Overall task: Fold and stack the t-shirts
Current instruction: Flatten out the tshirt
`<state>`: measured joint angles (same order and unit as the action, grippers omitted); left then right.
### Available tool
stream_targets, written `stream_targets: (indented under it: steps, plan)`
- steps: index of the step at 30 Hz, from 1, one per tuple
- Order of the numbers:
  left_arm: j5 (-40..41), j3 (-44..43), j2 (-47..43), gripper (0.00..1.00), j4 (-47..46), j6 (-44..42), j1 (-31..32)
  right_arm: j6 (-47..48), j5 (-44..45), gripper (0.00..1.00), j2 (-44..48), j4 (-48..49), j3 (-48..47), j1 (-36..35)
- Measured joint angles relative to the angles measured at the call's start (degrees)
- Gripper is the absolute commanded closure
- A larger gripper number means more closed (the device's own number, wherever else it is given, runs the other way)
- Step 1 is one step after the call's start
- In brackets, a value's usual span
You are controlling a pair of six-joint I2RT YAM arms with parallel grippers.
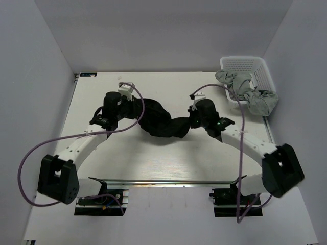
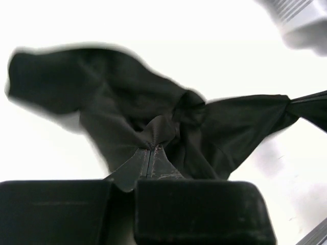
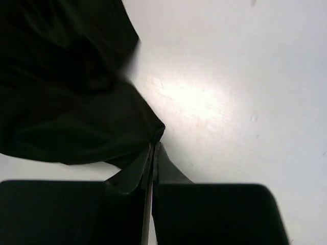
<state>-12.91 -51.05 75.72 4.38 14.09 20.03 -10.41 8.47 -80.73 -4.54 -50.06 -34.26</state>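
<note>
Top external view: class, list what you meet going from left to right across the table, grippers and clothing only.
left gripper → black t-shirt → right gripper → grey t-shirts

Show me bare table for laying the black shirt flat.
Free: the near strip of table between the black t-shirt and the arm bases, and the far strip behind it. Crowded: far right corner, basket and grey t-shirts.

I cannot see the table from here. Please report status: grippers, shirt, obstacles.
Left gripper and right gripper both shut on black t-shirt, bunched between them. Grey t-shirts hang over basket, far right.
</note>
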Motion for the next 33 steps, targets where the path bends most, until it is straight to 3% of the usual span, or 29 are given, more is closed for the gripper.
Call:
stream_targets:
  steps: [8,16,21,33]
  plan:
    - [2.89,-3.80,-10.58,1.00,0.26,0.55,0.07,1.49,1.40,1.00,14.78,3.06,-3.87,0.02]
    - [10.38,-12.57,-16.41,1.00,1.57,0.50,0.09,5.16,3.98,1.00,21.88,3.34,-13.57,0.02]
    - [10.73,-15.85,-19.98,1.00,1.66,-0.59,0.09,8.50,2.80,1.00,23.80,3.39,-21.49,0.02]
    - [-4.07,-22.05,-31.82,1.00,2.67,-4.98,-0.22,15.61,-10.08,1.00,32.70,0.98,-32.28,0.02]
